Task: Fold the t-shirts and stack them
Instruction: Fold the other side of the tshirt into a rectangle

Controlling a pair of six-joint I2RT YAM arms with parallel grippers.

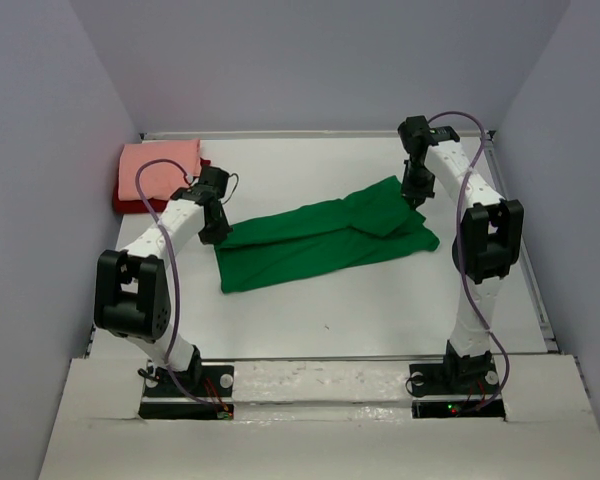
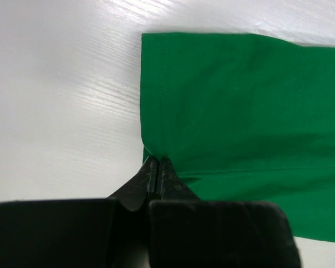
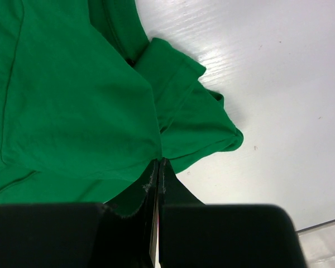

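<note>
Green tee [image 1: 320, 240] lies at centre, folded lengthwise. Left gripper [image 1: 216, 234] clenches its 9 o'clock edge; right gripper [image 1: 416, 199] clenches its 2 o'clock end. Cloth looks light and limp: hems and corners suit gripping. Pink tee [image 1: 158, 168] rests on red tee [image 1: 130, 204], 10 o'clock.

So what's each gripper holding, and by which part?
Both are shut on the green t-shirt: left gripper at its left edge, right gripper on a fold at its right end.

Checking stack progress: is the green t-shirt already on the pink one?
No, the green t-shirt lies alone at centre, well apart from the pink t-shirt at far left.
</note>
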